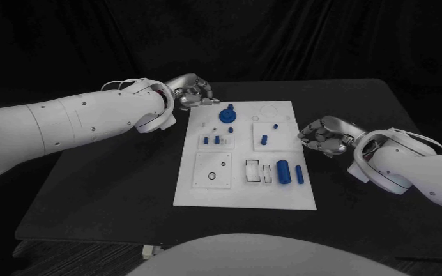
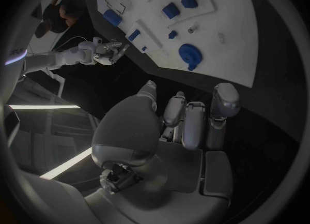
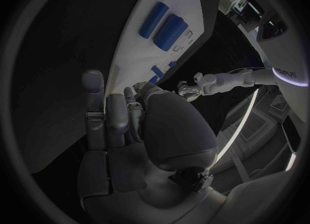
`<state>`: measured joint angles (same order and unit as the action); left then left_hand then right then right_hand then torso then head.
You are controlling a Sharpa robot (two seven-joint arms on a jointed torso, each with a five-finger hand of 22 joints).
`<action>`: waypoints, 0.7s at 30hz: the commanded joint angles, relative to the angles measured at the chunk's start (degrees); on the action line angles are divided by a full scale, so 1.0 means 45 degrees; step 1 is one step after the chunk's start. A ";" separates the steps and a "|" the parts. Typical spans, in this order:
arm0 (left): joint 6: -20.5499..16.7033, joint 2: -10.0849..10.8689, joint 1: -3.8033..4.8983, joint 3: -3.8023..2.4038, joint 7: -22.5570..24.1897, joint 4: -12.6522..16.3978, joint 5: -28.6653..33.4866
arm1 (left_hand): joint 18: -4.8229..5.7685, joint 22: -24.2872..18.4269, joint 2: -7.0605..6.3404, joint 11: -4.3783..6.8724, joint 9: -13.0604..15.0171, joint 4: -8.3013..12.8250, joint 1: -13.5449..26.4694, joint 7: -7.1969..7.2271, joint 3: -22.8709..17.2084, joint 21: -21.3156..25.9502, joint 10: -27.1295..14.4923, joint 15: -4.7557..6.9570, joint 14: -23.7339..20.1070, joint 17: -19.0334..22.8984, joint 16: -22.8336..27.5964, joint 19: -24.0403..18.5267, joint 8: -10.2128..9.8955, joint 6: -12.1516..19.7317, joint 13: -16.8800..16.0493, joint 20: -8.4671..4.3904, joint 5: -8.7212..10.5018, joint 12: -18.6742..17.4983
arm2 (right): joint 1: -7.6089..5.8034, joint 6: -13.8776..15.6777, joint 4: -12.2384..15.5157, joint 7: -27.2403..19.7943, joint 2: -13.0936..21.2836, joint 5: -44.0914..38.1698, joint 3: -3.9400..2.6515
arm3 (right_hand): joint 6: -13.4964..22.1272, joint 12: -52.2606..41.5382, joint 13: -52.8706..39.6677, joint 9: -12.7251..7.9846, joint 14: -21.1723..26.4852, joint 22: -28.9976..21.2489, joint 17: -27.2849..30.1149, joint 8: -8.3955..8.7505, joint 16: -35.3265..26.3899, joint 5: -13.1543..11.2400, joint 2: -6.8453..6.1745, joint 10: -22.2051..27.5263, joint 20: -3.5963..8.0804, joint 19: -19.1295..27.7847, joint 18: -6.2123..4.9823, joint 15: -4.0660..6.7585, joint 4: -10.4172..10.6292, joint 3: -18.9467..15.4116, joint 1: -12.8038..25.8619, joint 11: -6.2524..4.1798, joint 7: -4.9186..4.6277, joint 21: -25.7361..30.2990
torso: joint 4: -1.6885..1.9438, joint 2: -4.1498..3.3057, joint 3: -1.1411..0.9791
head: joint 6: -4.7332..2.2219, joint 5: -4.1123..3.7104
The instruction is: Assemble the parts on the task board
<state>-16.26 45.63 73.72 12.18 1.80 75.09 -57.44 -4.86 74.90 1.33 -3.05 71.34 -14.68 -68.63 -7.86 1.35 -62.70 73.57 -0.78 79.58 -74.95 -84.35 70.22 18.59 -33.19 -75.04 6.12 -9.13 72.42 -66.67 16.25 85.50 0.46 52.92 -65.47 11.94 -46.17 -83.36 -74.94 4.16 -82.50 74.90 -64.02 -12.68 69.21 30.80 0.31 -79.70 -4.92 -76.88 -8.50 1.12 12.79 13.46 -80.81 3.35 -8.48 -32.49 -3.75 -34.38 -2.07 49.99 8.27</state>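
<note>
Head view, hands: you have the left hand (image 1: 191,92) off the task board's (image 1: 204,196) far-left corner, at about 11 o'clock from the board's centre, fingers curled in and holding nothing you can see. The right hand (image 1: 324,137) sits just off the right edge at about 3 o'clock, also curled and empty.
Head view, parts: the round blue knob (image 1: 227,115) stands at 12 o'clock on the board; two small pegs (image 1: 211,140) lie at 10 o'clock, one peg (image 1: 264,139) just right of centre, and two blue cylinders (image 1: 290,172) at 4 o'clock.
Head view, risk: I judge that if you reach in with the fingers curled, the knuckles may knock the knob or drag the board.
Left wrist view, hand: the left hand (image 2: 171,136) has its fingers drawn close together over dark table, gripping nothing.
Left wrist view, extra: it gives you the knob (image 2: 189,55) near the board edge closest to this hand, and the right hand (image 2: 106,52) beyond the far edge.
Left wrist view, risk: the knob is the nearest part, so a low sweep would likely hit it first.
Right wrist view, hand: the right hand (image 3: 139,125) is curled beside the board edge, empty.
Right wrist view, extra: you see the cylinders (image 3: 164,26) side on, which the head view flattens; the left hand (image 3: 189,88) lies across the board.
Right wrist view, risk: the cylinders could roll if nudged.
</note>
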 commanded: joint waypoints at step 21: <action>-0.0706 -0.2080 -0.0737 -0.0005 0.4291 -0.1598 -0.8919 | -0.0066 0.1825 -0.0677 0.0867 -1.1310 0.1615 -0.4005 0.1718 -0.1939 -0.0531 -0.7508 0.0722 -0.2729 0.4593 0.3674 0.1338 -0.3276 -0.3158 1.2020 -0.0139 0.0847 -1.1853 | 0.0050 0.0092 0.0102 -0.0033 0.0104 -0.0010 -0.0006 | -0.0082 0.0032 -0.0665 -0.0016 0.0059 0.0716 -0.0007 0.0063 -0.0054 0.0063 -0.0099 0.0064 -0.0006 0.0029 -0.0060 -0.0035 -0.0005 0.0096 0.0052 0.0010 0.0001 0.0037 | -0.0003 -0.0031 0.0015 | 0.0003 -0.0048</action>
<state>-19.42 36.51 70.45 12.23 19.90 68.03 -93.87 -5.76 74.94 -1.33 0.87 20.40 -7.73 -86.55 -0.30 -7.37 -64.91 39.99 2.34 67.28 -54.30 -67.77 76.00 3.82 -47.30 -20.97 5.55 -5.10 19.19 -66.59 16.30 85.80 0.29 53.27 -65.47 11.94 -46.17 -83.36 -74.93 4.16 -82.50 74.95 -64.02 -12.68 69.22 30.80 0.31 -79.70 -4.91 -76.88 -8.50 1.12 12.79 13.46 -80.81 3.35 -8.48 -32.49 -3.63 -34.57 -1.98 49.99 7.90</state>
